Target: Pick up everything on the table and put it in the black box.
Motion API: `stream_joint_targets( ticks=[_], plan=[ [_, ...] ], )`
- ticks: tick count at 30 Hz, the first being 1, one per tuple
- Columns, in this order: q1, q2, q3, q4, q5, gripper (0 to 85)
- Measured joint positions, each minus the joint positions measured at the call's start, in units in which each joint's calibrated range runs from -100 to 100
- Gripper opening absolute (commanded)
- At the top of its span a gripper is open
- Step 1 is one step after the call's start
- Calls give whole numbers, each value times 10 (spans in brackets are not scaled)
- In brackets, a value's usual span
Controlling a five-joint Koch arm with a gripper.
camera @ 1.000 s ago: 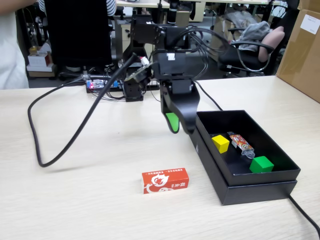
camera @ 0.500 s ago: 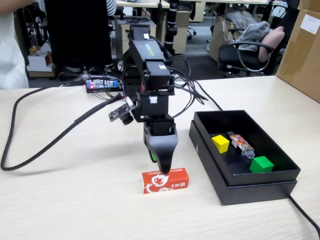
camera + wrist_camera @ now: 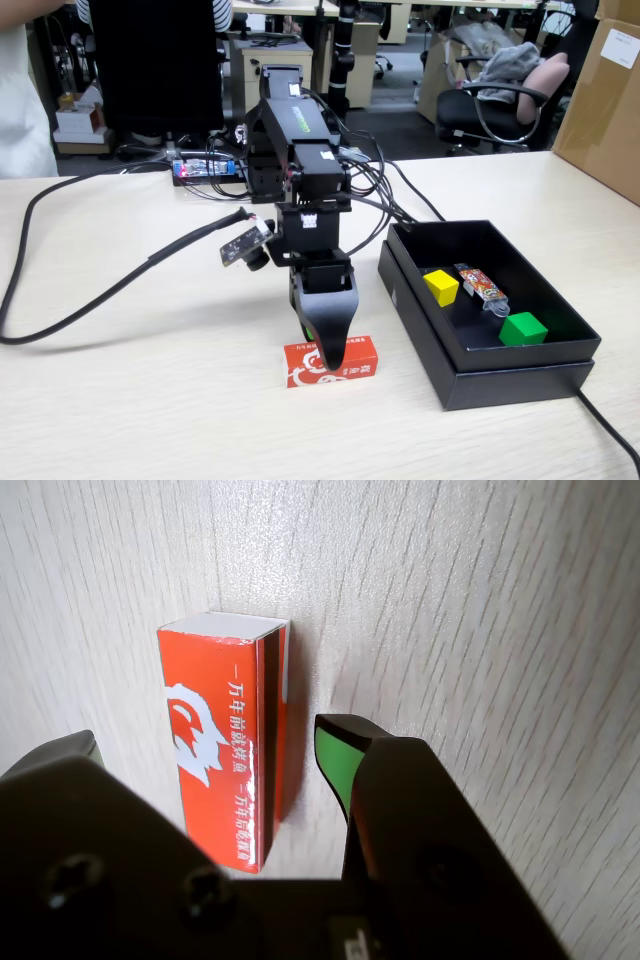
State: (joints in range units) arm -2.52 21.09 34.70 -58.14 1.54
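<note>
One red box (image 3: 225,750) sits between my fingers (image 3: 215,748), and my fingers are spread apart, gripping nothing. In the wrist view the box lies lengthwise, white logo and lettering up, with my green-padded fingertip (image 3: 335,760) just beside its right long edge, a thin strip of bare wood showing between the two. My other fingertip (image 3: 70,750) shows only as a dark tip at the left of the box, also off it. In the fixed view my fingers (image 3: 328,350) point straight down over the middle of the red box (image 3: 330,361), low enough that the tip overlaps its top edge; I cannot tell from there whether I touch the surface (image 3: 150,400).

The red box lies alone on the pale wood, well in from the near edge, with open surface to its left and in front. To its right, near but apart, stands the black box (image 3: 520,385), its long side wall facing me. Inside it are the yellow cube (image 3: 441,287) toward the back left, the green cube (image 3: 523,328) toward the front right, and a slim red-patterned packet (image 3: 481,285) between them, tilted along the floor. A thick black cable (image 3: 90,300) loops across the surface to my left, well clear of the red box. A cardboard carton (image 3: 605,100) stands at the far right edge.
</note>
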Motion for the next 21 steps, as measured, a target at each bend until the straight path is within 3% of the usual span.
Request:
stream_joint_targets(
  ticks=[1, 4, 9, 12, 21],
  plan=[
    [0, 0, 0, 0, 0, 422],
    [0, 30, 23, 0, 0, 238],
    [-1, 47, 46, 1, -1, 170],
    [-1, 48, 47, 2, -3, 21],
    [-3, 44, 47, 1, -4, 12]
  ],
)
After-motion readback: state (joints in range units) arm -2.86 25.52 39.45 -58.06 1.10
